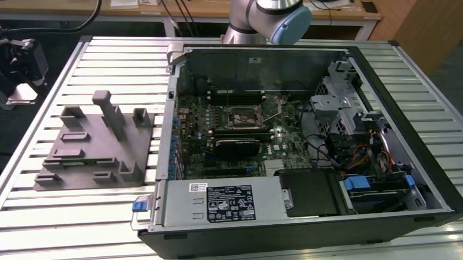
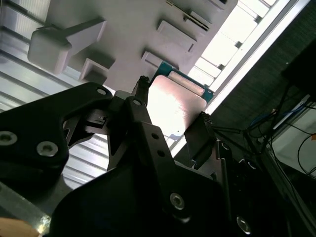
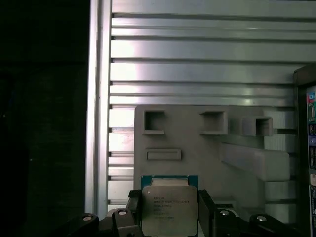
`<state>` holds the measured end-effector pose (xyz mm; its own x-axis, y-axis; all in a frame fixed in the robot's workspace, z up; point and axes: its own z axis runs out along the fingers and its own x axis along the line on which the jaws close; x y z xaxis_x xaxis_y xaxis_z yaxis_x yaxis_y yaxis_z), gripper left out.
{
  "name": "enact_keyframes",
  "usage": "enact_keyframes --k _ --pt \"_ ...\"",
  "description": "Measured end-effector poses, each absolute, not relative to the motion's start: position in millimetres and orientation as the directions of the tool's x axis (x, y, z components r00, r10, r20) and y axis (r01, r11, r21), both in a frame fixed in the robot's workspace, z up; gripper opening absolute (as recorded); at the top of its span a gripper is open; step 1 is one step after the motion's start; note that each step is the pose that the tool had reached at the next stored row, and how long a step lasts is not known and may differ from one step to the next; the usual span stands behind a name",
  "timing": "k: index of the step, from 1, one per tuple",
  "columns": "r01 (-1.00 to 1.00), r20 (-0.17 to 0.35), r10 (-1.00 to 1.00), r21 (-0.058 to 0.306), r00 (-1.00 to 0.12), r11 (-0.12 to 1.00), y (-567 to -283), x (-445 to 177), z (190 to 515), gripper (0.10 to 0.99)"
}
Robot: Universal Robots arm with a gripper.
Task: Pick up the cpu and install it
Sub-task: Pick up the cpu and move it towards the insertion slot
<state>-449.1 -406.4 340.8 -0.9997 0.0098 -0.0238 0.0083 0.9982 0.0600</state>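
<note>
Your slotted table carried the open computer case at the exterior view's right, the grey fixture at its left. In both wrist views the gripper hung over that fixture, closed on the cpu — flat between its fingers.

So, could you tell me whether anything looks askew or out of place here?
Nothing stands out. The cpu sits square between the fingers, not tilted, above the fixture.
</note>
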Motion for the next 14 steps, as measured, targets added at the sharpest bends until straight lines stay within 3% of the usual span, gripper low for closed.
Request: enact_keyframes --k 14 --pt "0.008 -0.024 0.010 0.060 -1.000 0.998 -406 -449 362 0.541"
